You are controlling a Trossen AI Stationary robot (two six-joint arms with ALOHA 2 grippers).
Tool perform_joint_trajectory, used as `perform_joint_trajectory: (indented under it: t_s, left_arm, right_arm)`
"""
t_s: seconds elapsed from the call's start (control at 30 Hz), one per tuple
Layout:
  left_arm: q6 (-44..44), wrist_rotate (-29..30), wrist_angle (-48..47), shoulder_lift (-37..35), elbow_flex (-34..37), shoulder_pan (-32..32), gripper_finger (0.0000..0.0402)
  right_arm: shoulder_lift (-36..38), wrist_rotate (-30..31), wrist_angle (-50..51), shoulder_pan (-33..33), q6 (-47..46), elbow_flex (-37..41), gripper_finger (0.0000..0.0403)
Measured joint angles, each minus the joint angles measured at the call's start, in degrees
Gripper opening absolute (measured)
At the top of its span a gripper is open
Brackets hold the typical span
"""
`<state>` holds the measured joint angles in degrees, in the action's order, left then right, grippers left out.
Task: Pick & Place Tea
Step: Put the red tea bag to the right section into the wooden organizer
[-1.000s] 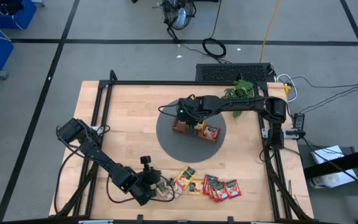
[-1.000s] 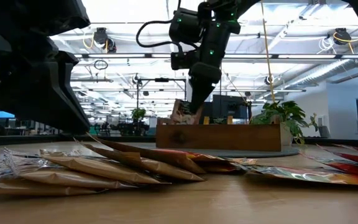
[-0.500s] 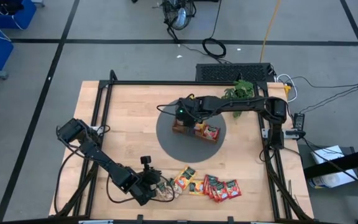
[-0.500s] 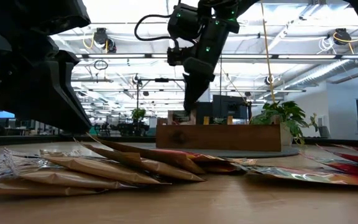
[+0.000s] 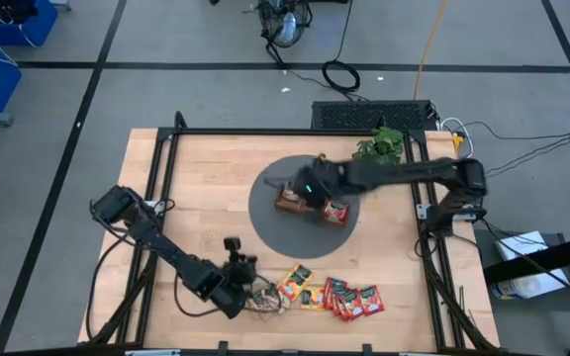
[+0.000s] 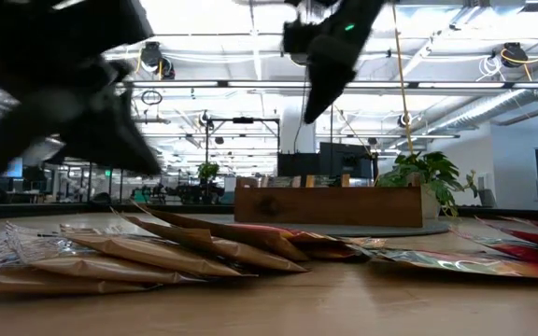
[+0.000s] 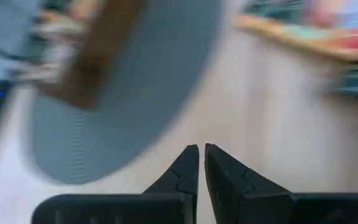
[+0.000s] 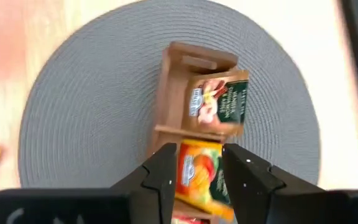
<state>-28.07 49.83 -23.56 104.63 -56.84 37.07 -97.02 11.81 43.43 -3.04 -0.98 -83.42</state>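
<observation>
Meanwhile, sachets wait at the near edge.
Left pincer (image 5: 256, 257), fingers together, hovers beside flat red and orange tea sachets (image 5: 349, 299); farther, right pincer (image 8: 197, 169), fingers apart, above brown wooden three-compartment tray (image 8: 169, 93) could snag a filed sachet.

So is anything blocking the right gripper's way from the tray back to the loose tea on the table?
Nothing visible: right gripper hangs open above the tray; bare mat and table lie between it and the tea.
</observation>
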Motion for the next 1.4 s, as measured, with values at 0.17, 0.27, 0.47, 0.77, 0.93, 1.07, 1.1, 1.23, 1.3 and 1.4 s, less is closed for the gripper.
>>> perform_joint_trajectory:
  t_s: [0.17, 0.27, 0.47, 0.77, 0.93, 1.07, 1.1, 1.23, 1.3, 1.4]
  left_arm:
    - [-9.37, 17.82, -16.61, -5.97, 0.00, -4.80, 0.0035]
    - [-19.38, 21.39, -24.92, -10.51, 0.30, -9.85, 0.0035]
    - [-6.82, 12.81, -10.15, -13.34, 7.04, -21.66, 0.0035]
    - [20.04, -9.28, 22.18, -12.71, 13.59, -35.58, 0.0007]
    - [19.35, -10.72, 22.43, -12.70, 13.72, -39.60, 0.0015]
    - [18.88, -16.16, 22.67, -12.63, 13.77, -41.47, 0.0006]
    - [18.89, -17.58, 23.49, -12.61, 13.76, -41.50, 0.0004]
    - [21.25, -18.78, 26.54, -9.89, 13.68, -41.45, 0.0014]
    - [22.61, -19.22, 28.33, -8.00, 13.70, -41.49, 0.0017]
    - [23.72, -20.01, 30.73, -5.75, 13.68, -41.43, 0.0012]
  right_arm:
    - [9.60, 11.13, -9.88, 9.13, -3.19, 15.92, 0.0089]
    - [14.91, 15.63, -19.17, 13.79, -7.19, 26.99, 0.0069]
    - [19.66, 16.38, -43.45, 18.99, -8.21, 44.66, 0.0015]
    - [19.92, 16.85, -52.44, 21.85, -13.37, 54.09, 0.0001]
    - [19.90, 18.27, -52.63, 21.92, -16.28, 55.76, 0.0001]
    - [19.90, 18.39, -52.65, 21.91, -18.52, 56.81, 0.0001]
    - [19.90, 18.47, -52.72, 21.91, -18.91, 57.04, 0.0000]
    - [19.90, 18.51, -53.51, 21.91, -20.11, 57.77, 0.0000]
    - [19.87, 18.44, -53.95, 21.91, -20.69, 58.12, 0.0000]
    - [19.87, 18.45, -54.89, 21.91, -20.86, 58.84, 0.0000]
